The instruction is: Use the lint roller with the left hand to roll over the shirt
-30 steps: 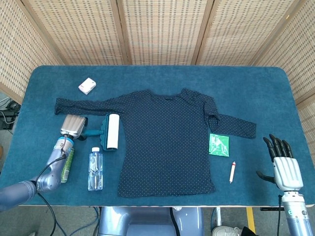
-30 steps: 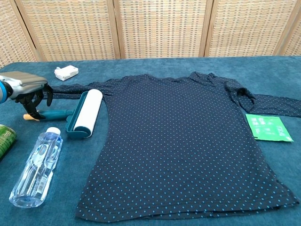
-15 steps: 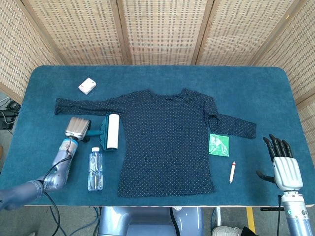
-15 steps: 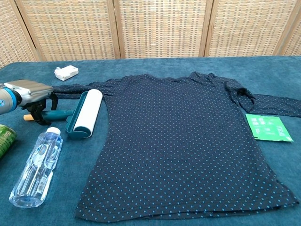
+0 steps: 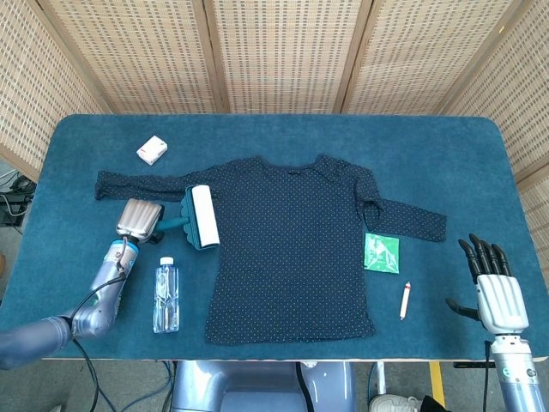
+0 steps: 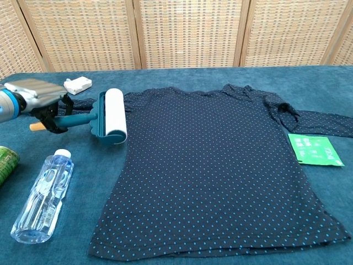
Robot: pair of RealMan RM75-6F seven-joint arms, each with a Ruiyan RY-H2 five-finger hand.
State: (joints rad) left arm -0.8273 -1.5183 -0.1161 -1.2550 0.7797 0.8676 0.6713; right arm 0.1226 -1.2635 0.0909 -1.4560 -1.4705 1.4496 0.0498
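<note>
The left hand (image 6: 41, 105) grips the teal handle of the white-drum lint roller (image 6: 108, 117), its drum at the left edge of the dark dotted fabric shirt (image 6: 220, 165) spread flat on the blue cloth table (image 5: 283, 137). The roller looks light and stiff, best held by that handle, whereas the soft shirt may bunch. A clear plastic water bottle (image 6: 44, 196) lies just beside the path; the right hand (image 5: 496, 287) rests spread, well apart.

We see both views evenly and brightly lit, with soft diffuse light from above and no harsh glare. Shadows are faint and short: a thin dark edge sits under the lint roller (image 6: 108, 117) and along the hem of the shirt (image 6: 220, 165). The water bottle (image 6: 44, 197) carries small highlights. Focus is sharp across the table (image 5: 274, 137); the chest view bends slightly near its edges.
</note>
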